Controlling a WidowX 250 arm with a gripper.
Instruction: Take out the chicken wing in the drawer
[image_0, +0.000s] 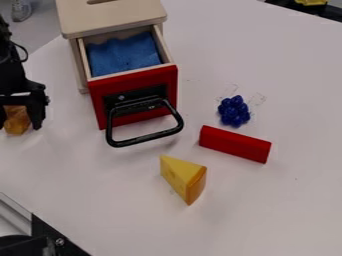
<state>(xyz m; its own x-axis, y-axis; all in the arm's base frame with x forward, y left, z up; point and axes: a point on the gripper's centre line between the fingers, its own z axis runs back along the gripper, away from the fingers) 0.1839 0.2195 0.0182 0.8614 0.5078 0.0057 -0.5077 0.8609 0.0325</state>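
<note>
at the left edge, the gripper holds the chicken wing between widely parted fingers, outside the open drawer. blue cloth lines the drawer.

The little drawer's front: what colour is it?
The drawer's front is red, seen best in the camera view.

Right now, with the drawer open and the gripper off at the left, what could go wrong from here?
The chicken wing is down at the gripper; it could slip or be nudged if the hold is poor. The drawer's black handle juts out over the table, so a low sweep rightward might catch it and shift the open drawer.
</note>
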